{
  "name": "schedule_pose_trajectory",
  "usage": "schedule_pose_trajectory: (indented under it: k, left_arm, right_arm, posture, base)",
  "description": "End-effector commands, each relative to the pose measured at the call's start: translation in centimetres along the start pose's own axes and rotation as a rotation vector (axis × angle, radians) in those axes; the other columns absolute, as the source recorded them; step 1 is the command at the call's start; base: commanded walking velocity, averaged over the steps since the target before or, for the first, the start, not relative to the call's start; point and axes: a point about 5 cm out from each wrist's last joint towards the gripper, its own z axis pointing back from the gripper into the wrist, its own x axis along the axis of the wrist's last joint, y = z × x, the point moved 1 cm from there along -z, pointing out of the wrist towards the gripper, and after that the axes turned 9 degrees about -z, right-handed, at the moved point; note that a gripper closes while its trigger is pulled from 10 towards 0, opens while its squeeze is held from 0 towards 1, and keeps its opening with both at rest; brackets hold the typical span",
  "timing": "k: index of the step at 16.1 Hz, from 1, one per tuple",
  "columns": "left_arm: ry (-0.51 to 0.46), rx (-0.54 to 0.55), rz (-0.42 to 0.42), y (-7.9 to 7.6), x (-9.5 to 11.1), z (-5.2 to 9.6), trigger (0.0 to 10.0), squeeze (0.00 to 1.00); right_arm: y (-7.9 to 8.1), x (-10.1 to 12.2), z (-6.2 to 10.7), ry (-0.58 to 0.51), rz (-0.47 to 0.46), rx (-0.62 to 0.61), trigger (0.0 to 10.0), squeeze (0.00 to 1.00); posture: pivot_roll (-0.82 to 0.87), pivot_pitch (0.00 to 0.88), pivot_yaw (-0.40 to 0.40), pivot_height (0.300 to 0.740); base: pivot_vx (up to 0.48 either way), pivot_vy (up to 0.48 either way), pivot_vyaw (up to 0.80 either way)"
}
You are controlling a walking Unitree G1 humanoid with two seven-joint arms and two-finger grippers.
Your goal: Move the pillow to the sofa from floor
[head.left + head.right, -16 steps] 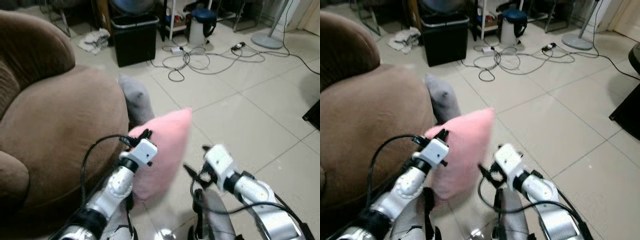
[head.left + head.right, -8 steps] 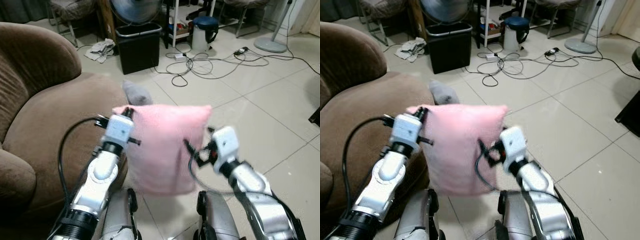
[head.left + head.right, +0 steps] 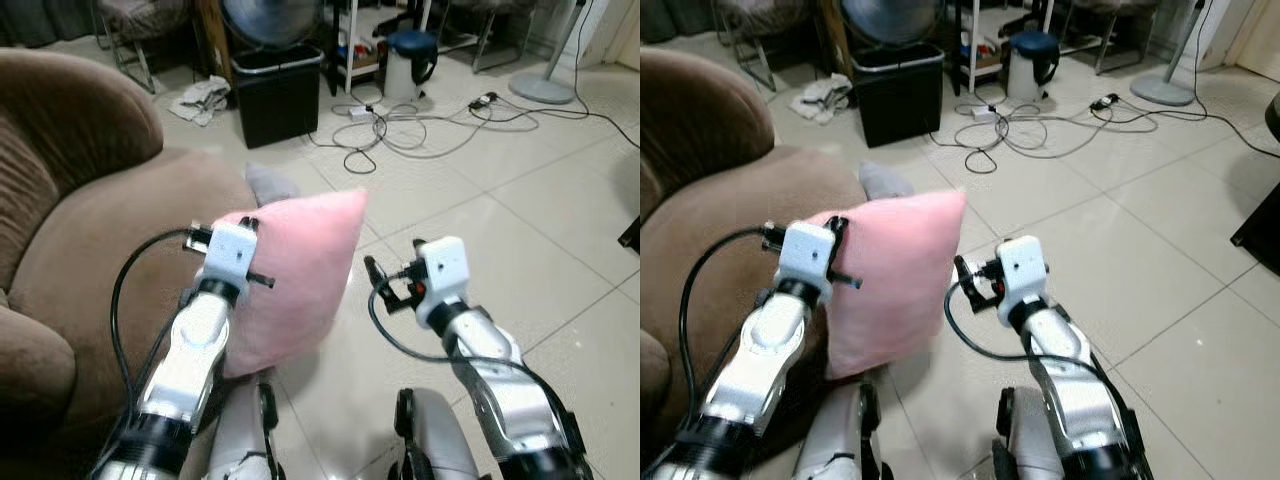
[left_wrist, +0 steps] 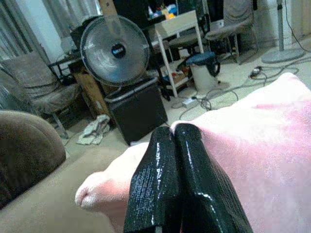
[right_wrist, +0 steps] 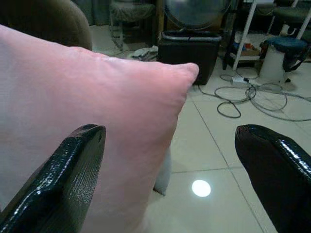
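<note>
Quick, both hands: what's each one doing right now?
Left hand: shut on the pink pillow, holding it up beside the sofa.
Right hand: open, holding nothing, apart from the pillow.

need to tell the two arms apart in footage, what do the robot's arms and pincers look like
Both arms are silver metal with black joints, and a white boxy block at each wrist. A black cable loops beside each arm. The left pincer and right pincer each have two long, glossy black fingers.

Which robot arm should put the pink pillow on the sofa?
Probably the left. Its left hand is shut on the pink pillow, right beside the brown sofa. The right hand is open, off the pillow, over the floor.
</note>
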Motion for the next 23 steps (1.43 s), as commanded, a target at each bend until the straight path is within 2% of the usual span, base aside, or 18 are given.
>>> schedule_pose_trajectory:
  k: [1, 2, 4, 7, 11, 17, 23]
  left_arm:
    - [-0.049, 0.048, 0.013, 0.9, 1.4, -0.7, 10.0, 0.03]
    - [-0.056, 0.042, 0.021, 0.8, 1.8, -0.8, 10.0, 0.0]
    - [-0.057, 0.036, 0.022, 0.7, 1.9, -0.9, 10.0, 0.0]
    - [-0.052, 0.024, 0.069, 0.3, 1.8, -0.7, 10.0, 0.0]
    - [-0.055, 0.044, 0.055, 0.5, 1.9, -0.8, 10.0, 0.0]
    - [-0.038, 0.035, 0.058, 0.3, 1.7, -0.8, 10.0, 0.0]
    - [-0.046, 0.03, 0.038, -0.1, 1.8, -0.3, 10.0, 0.0]
  right_arm:
    - [-0.4, 0.3, -0.1, -0.017, 0.013, -0.017, 10.0, 0.0]
    - [-0.5, 0.4, -0.2, -0.021, 0.03, -0.022, 10.0, 0.0]
    - [-0.7, 0.5, -0.5, -0.021, 0.04, -0.03, 10.0, 0.0]
    - [-0.9, 0.5, -0.9, -0.026, 0.048, -0.044, 10.0, 0.0]
    - [-0.9, 0.4, -1.1, -0.027, 0.052, -0.052, 10.0, 0.0]
    - [-1.2, 0.4, -1.2, -0.021, 0.068, -0.063, 10.0, 0.0]
    - [-1.1, 0.2, -1.3, 0.001, 0.07, -0.031, 10.0, 0.0]
  posture:
    - [0.03, 0.0, 0.06, 0.646]
    - [0.02, 0.0, 0.064, 0.66]
    - [0.02, 0.0, 0.065, 0.675]
    - [0.02, 0.0, 0.065, 0.705]
    - [0.02, 0.0, 0.065, 0.74]
    - [0.02, 0.0, 0.07, 0.74]
    - [0.05, 0.0, 0.022, 0.74]
  base:
    - [0.0, 0.0, 0.0]
    - [0.0, 0.0, 0.0]
    - [0.0, 0.0, 0.0]
    - [0.0, 0.0, 0.0]
    - [0.0, 0.0, 0.0]
    - [0.0, 0.0, 0.0]
    - [0.0, 0.0, 0.0]
